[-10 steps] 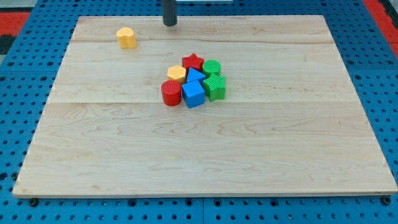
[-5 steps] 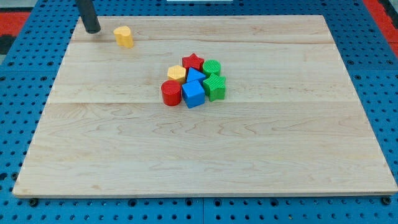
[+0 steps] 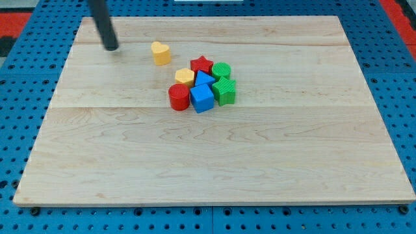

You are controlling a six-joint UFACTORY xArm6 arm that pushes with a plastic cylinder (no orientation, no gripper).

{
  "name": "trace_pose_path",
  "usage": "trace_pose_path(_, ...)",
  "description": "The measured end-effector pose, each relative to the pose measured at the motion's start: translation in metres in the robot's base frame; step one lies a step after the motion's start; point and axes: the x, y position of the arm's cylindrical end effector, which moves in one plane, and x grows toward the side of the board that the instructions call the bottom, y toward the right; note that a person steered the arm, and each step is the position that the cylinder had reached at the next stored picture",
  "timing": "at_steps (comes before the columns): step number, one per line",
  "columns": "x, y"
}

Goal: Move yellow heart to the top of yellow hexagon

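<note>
The wooden board [image 3: 214,149] lies flat on a blue pegboard surface [image 3: 26,130] and carries all items observed; it extends from my tip across the view's right and down to the view's bottom. The dark rod enters from the view's top left, and my tip [image 3: 112,48] rests on the board near its top left corner. The arm carries no pincer: the rod has nothing to open or close and holds nothing, and my tip touches no block. To the view's right of my tip, near but clearly apart, stands the yellow heart [image 3: 160,52], alone and clear of the other blocks. Farther right and lower than my tip sits a tight cluster of seven blocks. In the cluster, the yellow hexagon is nearest my tip, and the red cylinder has the blue cube [image 3: 202,98] beside it on the right. The yellow hexagon [image 3: 184,77] lies just below and right of the yellow heart, not touching it. A red star [image 3: 202,64] is at the cluster's top, two green blocks [image 3: 223,82] of uncertain shape are farthest from my tip, and a second blue block [image 3: 204,79] sits mid-cluster.
</note>
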Motion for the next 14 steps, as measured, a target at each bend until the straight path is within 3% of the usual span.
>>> trace_pose_path(1,0.063,0.079)
trace_pose_path(2,0.064,0.116)
trace_pose_path(3,0.054,0.065)
trace_pose_path(6,0.026,0.08)
trace_pose_path(9,-0.001,0.162)
trace_pose_path(11,0.012,0.203)
trace_pose_path(13,0.028,0.117)
trace_pose_path(14,0.028,0.117)
